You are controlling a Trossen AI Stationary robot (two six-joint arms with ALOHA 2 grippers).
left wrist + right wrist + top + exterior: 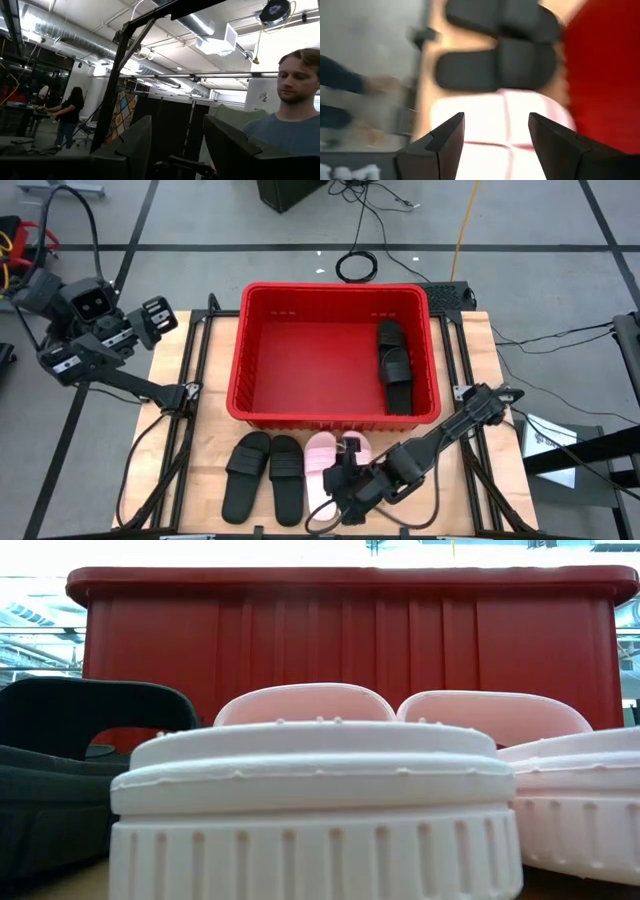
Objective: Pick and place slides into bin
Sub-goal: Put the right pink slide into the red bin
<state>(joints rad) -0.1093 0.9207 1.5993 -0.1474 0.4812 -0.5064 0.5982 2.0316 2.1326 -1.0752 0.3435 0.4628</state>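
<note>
Right claw: mine, hanging low over the pink pair at the desk's near edge, fingers spread apart with nothing between them.
Key relation: the pale pink slides lie directly under and just ahead of my right claw; their long axes run from the near edge toward the bin, and the wrist view shows both pink bodies framed in the gap between my fingers.
Nearer arm: the right one, by far.
Left claw: raised off the desk's far left corner, well apart from all slides, fingers apart and empty, looking out into the room.
Black pair on desk: side by side, just left of the pink pair, same heading.
Bin: bright red moulded plastic, thick rim, slotted upper walls, just beyond the slides.
Black pair in bin: lying along the right-hand wall.
Materials: the slides look like matte moulded foam, wide arched straps, ribbed sole edges in the low view.
Judgement: two in, four left; the next move calls for a descent onto one pink strap.
Desk: pale wood.
</note>
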